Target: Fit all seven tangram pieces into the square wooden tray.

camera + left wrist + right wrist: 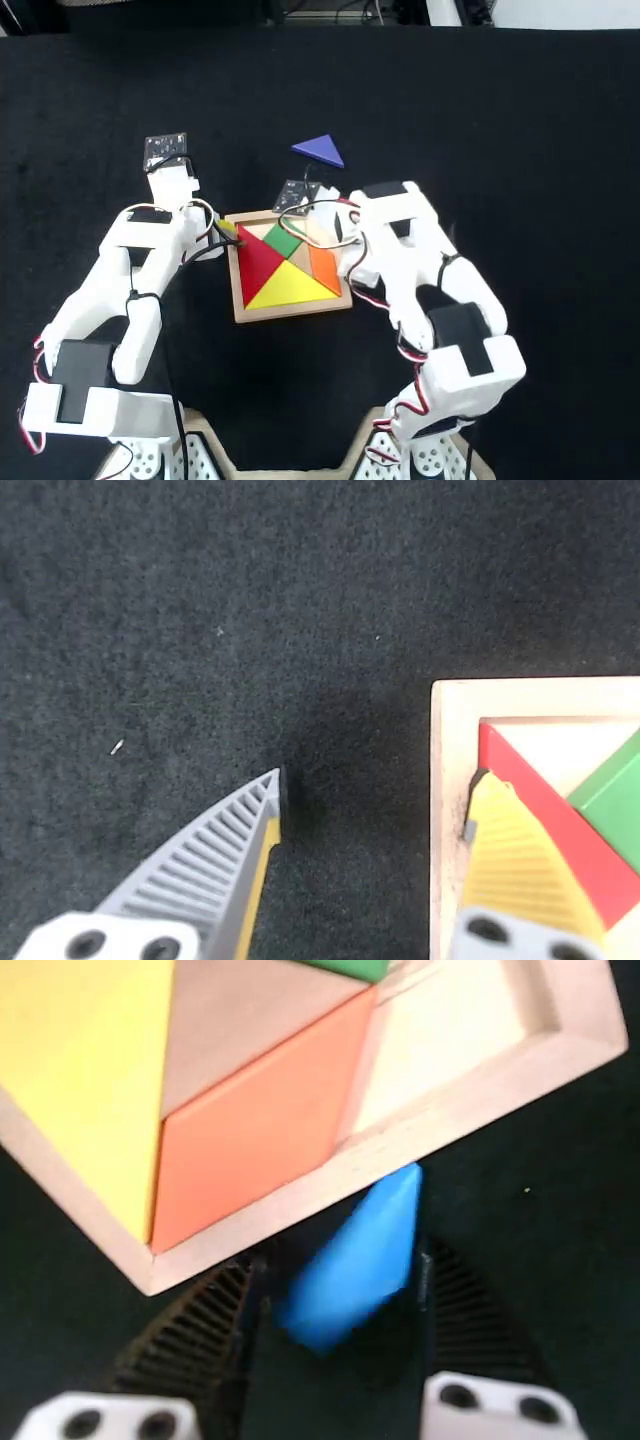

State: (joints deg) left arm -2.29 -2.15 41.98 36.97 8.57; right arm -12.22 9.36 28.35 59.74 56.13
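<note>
1. Nearest, the pale square wooden tray [295,309] held flat, smooth painted pieces lying edge to edge: a yellow triangle [290,288], a red triangle [256,262], an orange piece [324,266] and a green square [283,241].
2. The left gripper [378,780] straddled the tray's wall, spread wide and empty.
3. The right gripper [335,1265] pinched a tilted blue piece [355,1255] just outside the wall.
4. Farthest, a purple triangle [319,150] lay on the fuzzy black cloth [500,150]. The task looked over half done, with the blue and purple pieces still to seat.

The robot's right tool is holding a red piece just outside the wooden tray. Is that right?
No. The right tool holds a blue piece, not a red one, just outside the wooden tray. The right wrist view shows it.
</note>
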